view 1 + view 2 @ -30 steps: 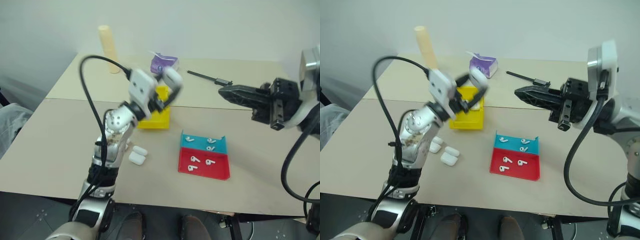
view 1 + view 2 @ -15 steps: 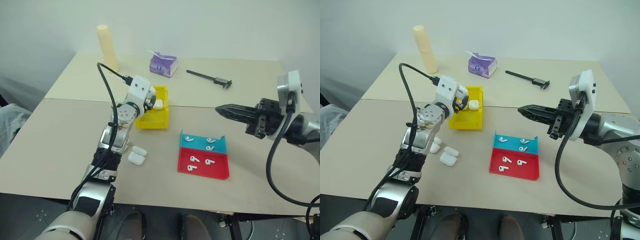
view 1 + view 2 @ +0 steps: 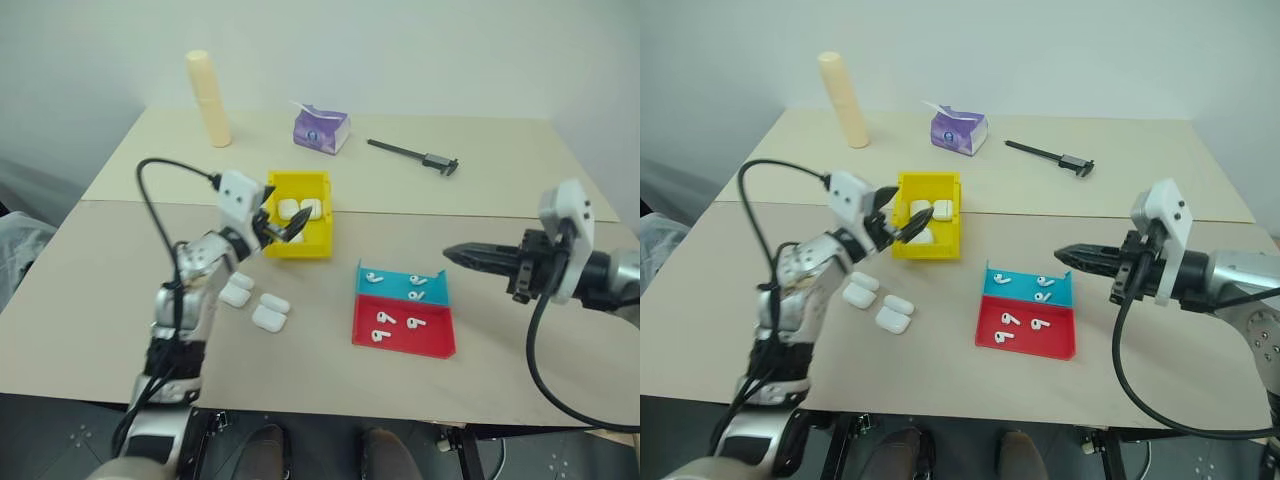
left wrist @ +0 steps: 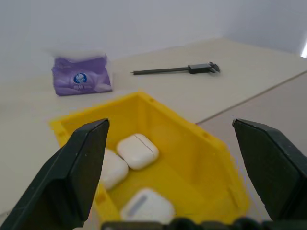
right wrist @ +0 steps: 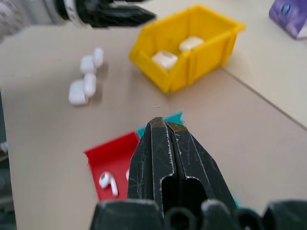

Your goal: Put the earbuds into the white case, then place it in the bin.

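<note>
Bench (image 3: 120, 290) carries the bin (image 3: 322, 245), now holding three white cases, one a white case (image 4: 138, 150) lying just ahead of the left gripper (image 4: 170, 158), whose jaws have spread wide since a second ago; right gripper (image 5: 165, 125), jaws pressed together, hangs nearer the earbuds (image 3: 400, 322)

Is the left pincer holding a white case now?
No. The left pincer stands wide open with nothing between its fingers, while three white cases lie in the yellow bin.
</note>
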